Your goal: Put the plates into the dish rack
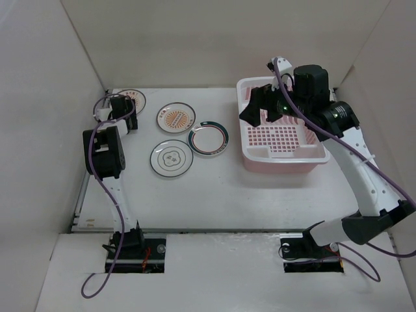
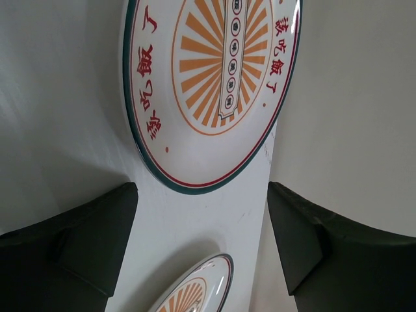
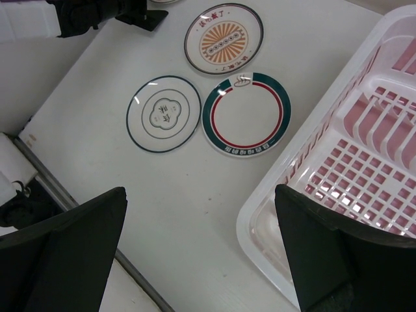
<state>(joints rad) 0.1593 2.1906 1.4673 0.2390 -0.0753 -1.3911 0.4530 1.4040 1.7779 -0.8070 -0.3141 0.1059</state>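
Left arm (image 1: pixel 117 203) of slim white links, black joint housings, purple cable (image 1: pixel 85 288) looping lower left, right arm (image 1: pixel 359 167) alike, green light (image 1: pixel 285 106), black wedge fingers (image 3: pixel 68 257).

You see four white plates. The sunburst plate (image 1: pixel 175 117) and far-left plate (image 1: pixel 138 97) carry orange rays and red lettering. The banded plate (image 1: pixel 208 138) has a green-and-red rim, the ringed plate (image 1: pixel 171 158) a thin dark ring. The dish rack (image 1: pixel 281 155) is pale pink and gridded.

plates (image 3: pixel 224 38): glossy glazed | dish rack (image 3: pixel 273 188): smooth shiny plastic | table (image 3: pixel 188 195): matt white
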